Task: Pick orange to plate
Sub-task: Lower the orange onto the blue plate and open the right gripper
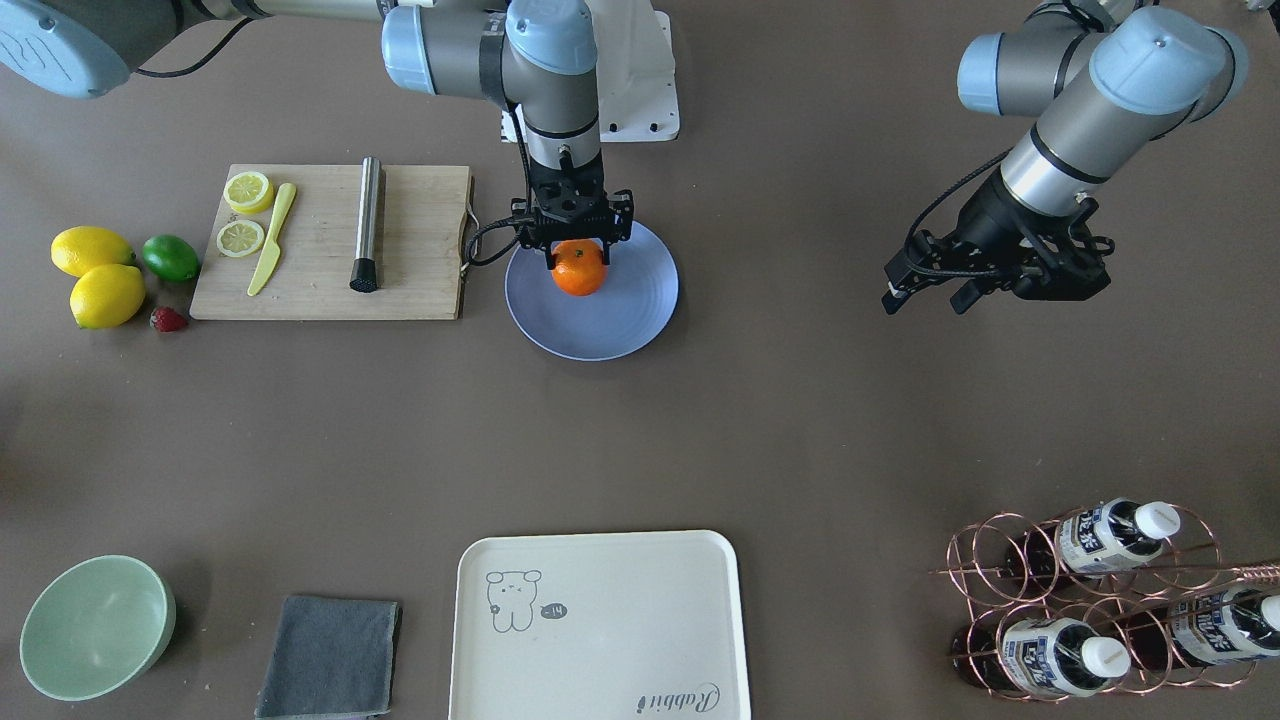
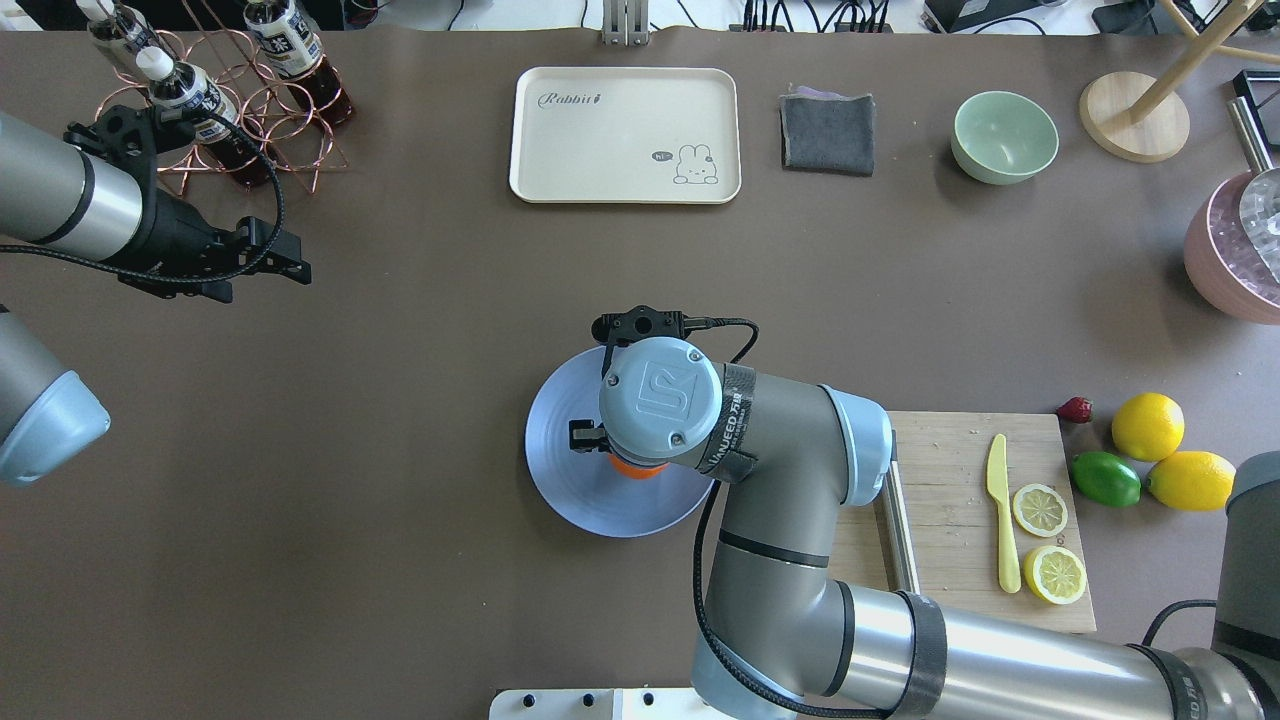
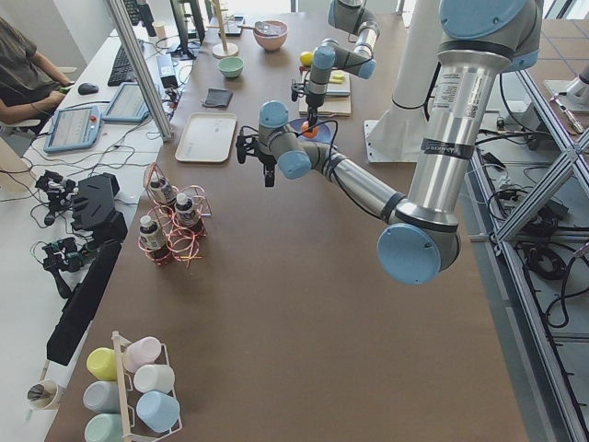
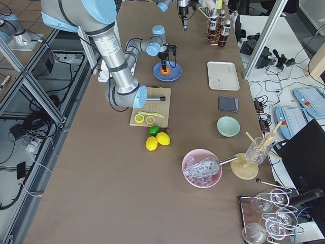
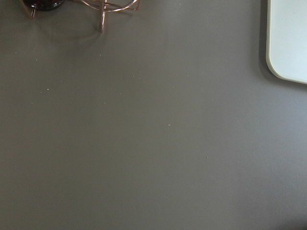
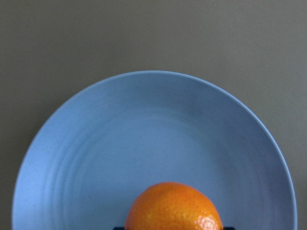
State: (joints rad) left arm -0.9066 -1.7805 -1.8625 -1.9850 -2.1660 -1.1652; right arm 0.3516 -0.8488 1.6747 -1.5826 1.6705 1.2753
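Note:
The orange [image 1: 579, 272] sits low over the near-robot half of the periwinkle plate [image 1: 625, 320], and I cannot tell whether it touches the plate. My right gripper [image 1: 579, 258] points straight down, shut on the orange with a finger on each side. From overhead the wrist hides most of the fruit; only an edge of the orange [image 2: 638, 468] shows above the plate [image 2: 565, 480]. In the right wrist view the orange [image 6: 173, 206] fills the bottom centre over the plate [image 6: 144, 134]. My left gripper [image 1: 925, 298] hovers open and empty, far off to the side, above bare table.
A cutting board [image 1: 420, 250] with lemon slices, a yellow knife and a metal cylinder lies beside the plate. Two lemons [image 1: 100, 280], a lime and a strawberry are beyond it. The cream tray [image 1: 600, 630], grey cloth, green bowl [image 1: 95, 625] and bottle rack [image 1: 1100, 600] line the far edge.

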